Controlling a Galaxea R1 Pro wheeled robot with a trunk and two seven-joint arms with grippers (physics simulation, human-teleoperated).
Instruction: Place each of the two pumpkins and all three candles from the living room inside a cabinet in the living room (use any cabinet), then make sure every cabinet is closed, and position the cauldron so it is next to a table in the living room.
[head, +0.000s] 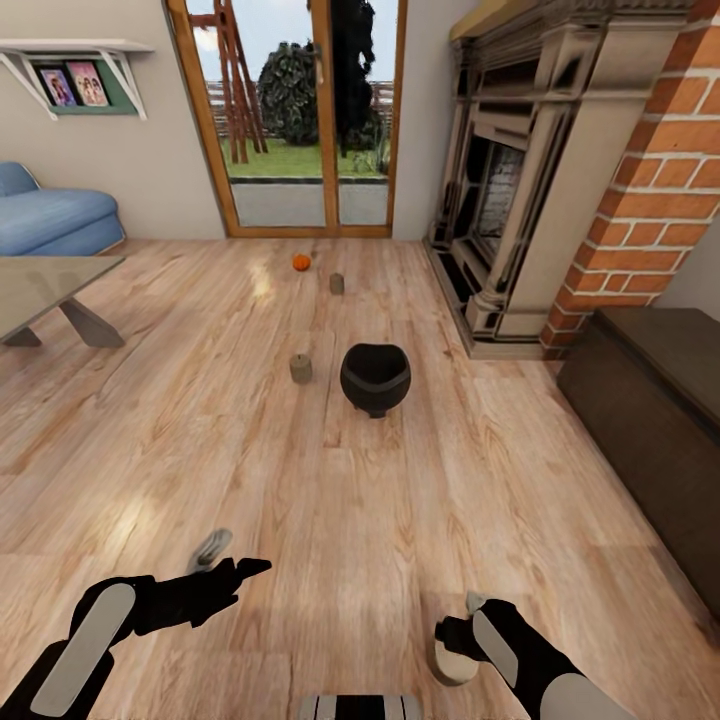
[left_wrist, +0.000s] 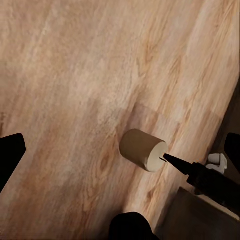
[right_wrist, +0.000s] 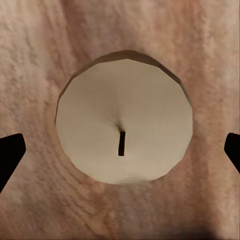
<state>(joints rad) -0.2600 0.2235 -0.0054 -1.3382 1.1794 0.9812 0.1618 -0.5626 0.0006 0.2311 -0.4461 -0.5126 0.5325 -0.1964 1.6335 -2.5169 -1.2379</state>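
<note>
1. Directly beneath the right gripper (right_wrist: 120, 150), jaws apart, a stubby beige wax candle (right_wrist: 124, 116) stands on the wooden plank floor (head: 300, 480).
2. Left gripper (head: 235, 570): jaws apart, empty.
3. Farther ahead: round matte black cauldron (head: 375, 378), two more candles, orange pumpkin (head: 301, 262).

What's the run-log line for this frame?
phase: candle pickup | right gripper: open, above candle | left gripper: open, empty | cauldron, pumpkin: on floor | cabinet: shut
</note>
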